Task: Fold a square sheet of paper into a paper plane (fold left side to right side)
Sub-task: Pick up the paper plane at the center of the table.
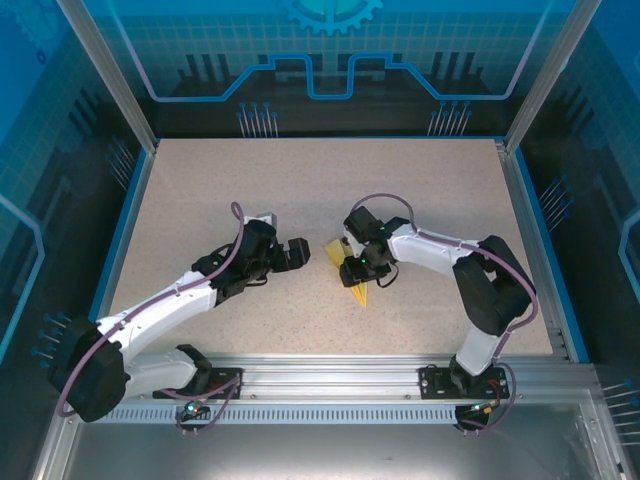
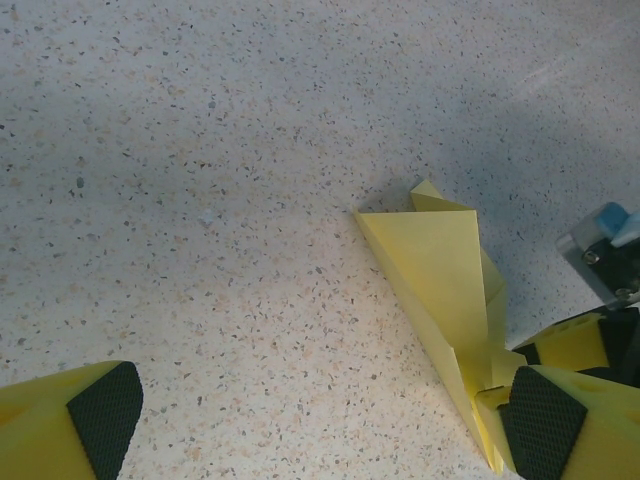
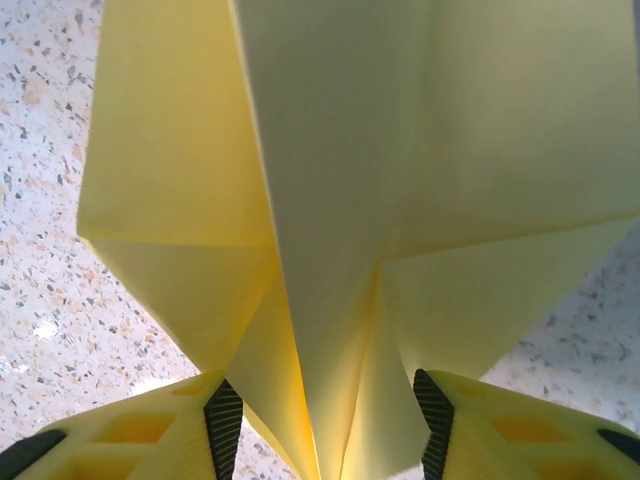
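Note:
The square sheet of paper (image 1: 350,275) lies mid-table, folded into a narrow yellow wedge much like a paper plane, its tip toward the near edge. My right gripper (image 1: 352,266) hangs over it. In the right wrist view the creased flaps (image 3: 340,150) rise between the two pads, which stand apart on either side; the gripper (image 3: 327,425) is open around them. My left gripper (image 1: 303,252) sits just left of the paper, wide open. Its fingers are well above the table, clear of the wedge, and its gap (image 2: 325,420) holds nothing.
The speckled tabletop (image 1: 200,190) has free room to the left and back. Blue rails (image 1: 120,230) and glass walls bound the table. A metal rail (image 1: 330,375) with both arm bases runs along the near edge. Part of the right gripper's body (image 2: 605,245) shows beside the paper.

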Robot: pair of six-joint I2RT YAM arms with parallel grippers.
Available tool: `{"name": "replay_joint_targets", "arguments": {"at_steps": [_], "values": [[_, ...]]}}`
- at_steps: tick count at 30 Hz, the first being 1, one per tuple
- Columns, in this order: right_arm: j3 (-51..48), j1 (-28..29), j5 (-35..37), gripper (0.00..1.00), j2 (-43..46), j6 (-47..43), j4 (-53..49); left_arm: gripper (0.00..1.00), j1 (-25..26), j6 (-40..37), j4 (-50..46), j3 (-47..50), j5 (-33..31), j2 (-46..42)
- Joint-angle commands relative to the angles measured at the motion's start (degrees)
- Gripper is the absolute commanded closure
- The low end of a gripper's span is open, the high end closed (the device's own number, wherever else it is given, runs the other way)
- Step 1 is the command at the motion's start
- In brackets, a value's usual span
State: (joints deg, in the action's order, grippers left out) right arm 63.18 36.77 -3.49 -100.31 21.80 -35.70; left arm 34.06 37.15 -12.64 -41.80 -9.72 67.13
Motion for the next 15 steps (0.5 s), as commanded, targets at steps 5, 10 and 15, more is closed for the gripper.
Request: {"name": "replay_joint_targets", "arguments": {"at_steps": [5, 10, 15], "values": [[2.80, 1.02, -0.21, 0.65, -3.02, 0.03, 0.21, 0.02, 0.14, -0.50, -0.32, 0.03, -1.36, 0.26], [3.83, 0.93, -0.73, 0.92, -3.32, 0.96, 0.10, 0.02, 0.13, -0.58, -0.36, -0.01, -1.44, 0.16], [8.97, -2.94, 0.55, 0.97, -3.85, 6.20, -2.59, 0.02, 0.14, -1.46, -0.63, 0.24, -1.19, -1.15]]}}
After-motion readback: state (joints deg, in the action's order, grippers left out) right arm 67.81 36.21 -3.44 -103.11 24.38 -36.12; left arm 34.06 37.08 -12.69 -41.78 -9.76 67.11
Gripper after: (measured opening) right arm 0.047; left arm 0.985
